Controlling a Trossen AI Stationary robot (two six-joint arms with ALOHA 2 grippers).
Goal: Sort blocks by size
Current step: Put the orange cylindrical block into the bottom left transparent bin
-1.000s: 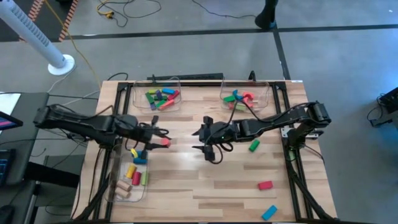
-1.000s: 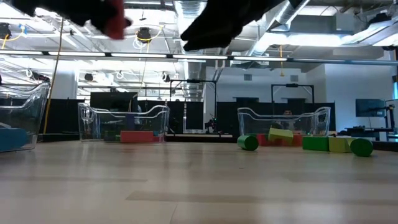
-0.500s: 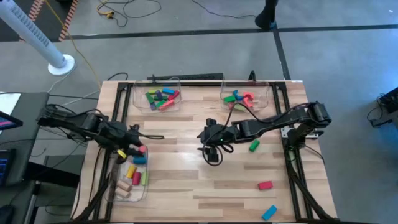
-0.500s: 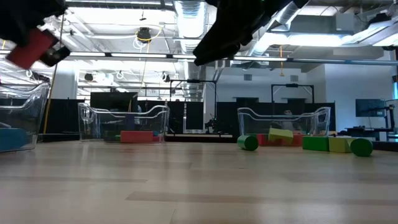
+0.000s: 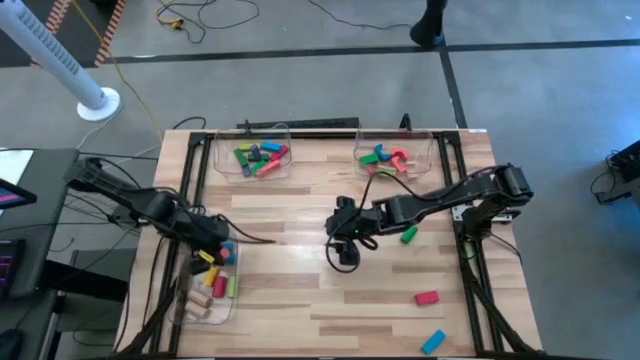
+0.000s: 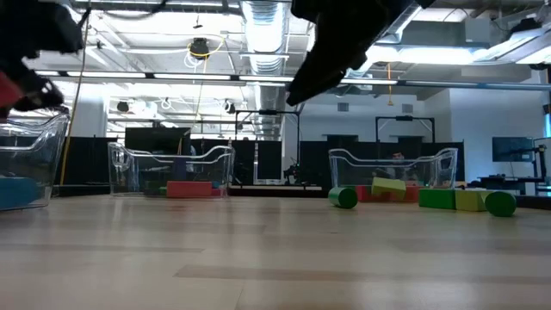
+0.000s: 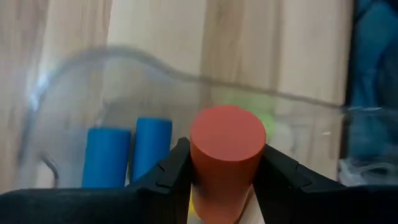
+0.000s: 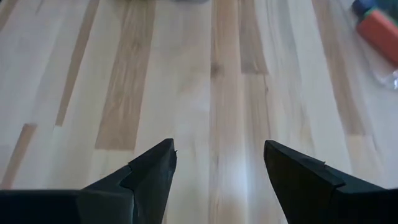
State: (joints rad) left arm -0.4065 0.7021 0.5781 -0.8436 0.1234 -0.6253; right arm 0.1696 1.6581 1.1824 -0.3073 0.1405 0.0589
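My left gripper (image 5: 214, 243) is at the table's left side, above the clear bin (image 5: 188, 300) that holds several blocks, blue cylinders (image 7: 130, 152) among them. It is shut on a red cylinder (image 7: 227, 155), which in the low view shows only as a red patch (image 6: 7, 86) at the picture's left edge. My right gripper (image 5: 345, 256) hangs open over bare wood near the table's middle, with nothing between its fingers (image 8: 149, 177). Loose blocks lie on the table's right half: a green cylinder (image 5: 408, 234), a red block (image 5: 427, 297) and a blue block (image 5: 432, 342). My left gripper pinches the red cylinder's curved sides (image 7: 198, 163) between its two fingers (image 7: 174, 171). The cylinder lies along the fingers, its round end face (image 7: 227, 135) turned up toward the wrist camera. The fingers slant downward. The cylinder is lifted clear, above the bin's open top.
Two more clear bins with blocks stand at the far edge, one at the left (image 5: 252, 155) and one at the right (image 5: 392, 155). Black frame rails (image 5: 478, 290) run along the table's sides. Bare wood lies between the two arms.
My left gripper has carried the red cylinder toward the table's left and near edges and downward, from beside the bin to above it, tipping downward and rolling as it went. My right gripper has tipped a little further downward and stays open.
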